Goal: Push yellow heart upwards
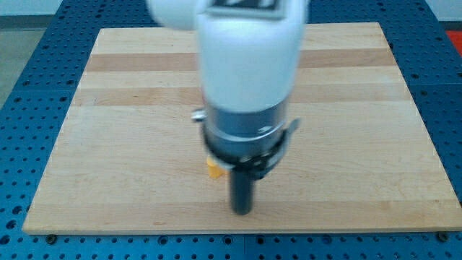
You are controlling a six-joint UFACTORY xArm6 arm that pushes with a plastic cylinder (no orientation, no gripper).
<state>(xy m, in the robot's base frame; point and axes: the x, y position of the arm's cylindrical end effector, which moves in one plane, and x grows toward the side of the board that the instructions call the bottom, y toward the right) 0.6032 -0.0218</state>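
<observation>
Evidently early: heart (213, 168), only a yellow sliver visible, sits low on board (108, 144), mostly hidden behind arm (249, 72). Tip (242, 211) just below-right of heart; contact unclear. No gripper, nothing grasped. Upward push apparently still ahead.

Wooden board (130, 130) with yellow block (212, 168)
</observation>
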